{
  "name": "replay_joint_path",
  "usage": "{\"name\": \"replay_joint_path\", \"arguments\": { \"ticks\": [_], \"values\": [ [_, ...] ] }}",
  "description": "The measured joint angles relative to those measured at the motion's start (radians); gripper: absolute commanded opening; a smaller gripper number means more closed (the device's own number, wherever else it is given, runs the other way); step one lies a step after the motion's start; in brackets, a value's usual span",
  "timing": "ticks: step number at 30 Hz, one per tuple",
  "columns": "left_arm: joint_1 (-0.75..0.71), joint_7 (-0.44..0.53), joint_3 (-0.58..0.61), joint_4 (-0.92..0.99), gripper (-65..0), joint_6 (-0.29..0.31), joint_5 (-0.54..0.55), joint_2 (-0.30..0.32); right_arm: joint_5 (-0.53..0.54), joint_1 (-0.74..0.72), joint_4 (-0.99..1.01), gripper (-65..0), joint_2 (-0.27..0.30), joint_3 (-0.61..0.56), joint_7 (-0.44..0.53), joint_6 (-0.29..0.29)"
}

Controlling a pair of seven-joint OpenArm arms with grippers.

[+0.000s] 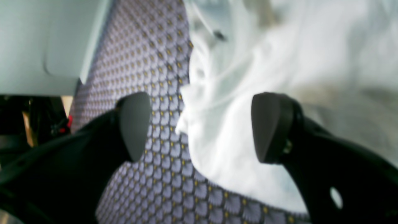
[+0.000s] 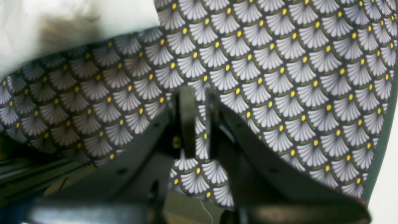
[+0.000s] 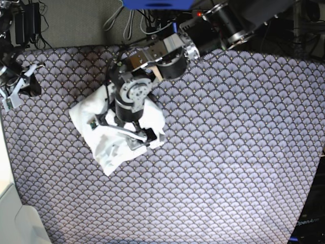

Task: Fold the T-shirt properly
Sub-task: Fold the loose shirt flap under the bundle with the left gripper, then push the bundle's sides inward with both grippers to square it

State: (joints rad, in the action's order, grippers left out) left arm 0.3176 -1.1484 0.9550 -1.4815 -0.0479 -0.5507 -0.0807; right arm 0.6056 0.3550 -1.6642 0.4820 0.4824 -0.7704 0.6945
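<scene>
We find the shirt point(image 3: 109, 147) lying in a rumpled white heap toward the far-left part of the table point(image 3: 228, 152), which is covered in a fan-scale patterned cloth. From overhead the heap has only a roughly square outline: one pointed flap trails toward the near side, other folds bunch under the arm, and we cannot pick out sleeves, collar or hem. A fairly straight left edge shows and the shirt is already compact, so we judge the folding well advanced and near its end; little appears to be left. The left claw point(image 3: 133, 133) hangs directly over the heap, its jaws spread wide. In its wrist view the two dark pads point(image 1: 135, 124) stand far apart, one above bare patterned cloth and the other above white fabric, with a wrinkled edge of the shirt point(image 1: 224, 124) lying between them; nothing is gripped, and whether the pads touch the cloth we cannot tell, as the view is blurred. The right claw point(image 2: 199, 124) sits well apart from the shirt, at the table's far-left corner, jaws drawn nearly together with only a thin slit between them and nothing in that slit. Its wrist view shows patterned table below and a white corner of the shirt point(image 2: 62, 25) at the frame's upper left.
</scene>
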Motion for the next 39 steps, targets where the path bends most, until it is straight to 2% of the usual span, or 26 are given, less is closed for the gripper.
{"name": "replay_joint_path", "arguments": {
  "ticks": [9, 13, 16, 20, 25, 30, 33, 35, 37, 39],
  "values": [
    [-0.068, -0.109, -0.005, -0.274, -15.9, 0.071, 0.004, 0.086, 0.0, -0.001, 0.0, -60.6, -0.001, 0.0, 0.004, 0.0],
    [-0.106, -0.11, -0.007, -0.293, -16.0, 0.127, -0.006, 0.127, -0.003, -0.028, 0.0, -60.6, 0.0, 0.0, 0.0, 0.0],
    [-0.173, -0.128, -0.046, -0.303, -16.0, 0.136, 0.004, 0.166, 0.001, -0.029, 0.0, -60.6, -0.002, 0.0, 0.0, 0.0],
    [-0.207, -0.122, -0.117, -0.423, -16.1, 0.133, -0.007, 0.222, 0.0, -0.027, 0.001, -60.6, -0.002, 0.0, -0.003, 0.0],
    [-0.271, -0.161, -0.142, -0.449, -16.1, 0.135, -0.006, 0.279, 0.0, -0.028, 0.001, -60.5, -0.002, -0.001, 0.004, 0.0],
    [-0.294, -0.152, -0.142, -0.423, -16.1, 0.134, -0.002, 0.27, 0.004, -0.099, 0.026, -60.5, 0.0, -0.01, 0.006, 0.0],
    [-0.286, -0.154, -0.152, -0.346, -16.2, 0.131, -0.003, 0.257, -0.008, -0.15, 0.078, -60.5, 0.008, -0.074, -0.004, -0.002],
    [-0.285, -0.156, -0.204, -0.31, -20.4, 0.138, 0.013, 0.215, 0.0, -0.183, 0.117, -60.5, 0.002, -0.12, -0.003, 0.0],
    [-0.275, -0.149, -0.249, -0.303, -32.4, 0.134, 0.003, 0.183, -0.002, -0.213, 0.141, -60.5, 0.001, -0.161, -0.003, 0.0],
    [-0.261, -0.15, -0.293, -0.293, -48.6, 0.134, -0.003, 0.156, -0.001, -0.236, 0.168, -60.5, 0.003, -0.19, -0.001, 0.0]
  ]
}}
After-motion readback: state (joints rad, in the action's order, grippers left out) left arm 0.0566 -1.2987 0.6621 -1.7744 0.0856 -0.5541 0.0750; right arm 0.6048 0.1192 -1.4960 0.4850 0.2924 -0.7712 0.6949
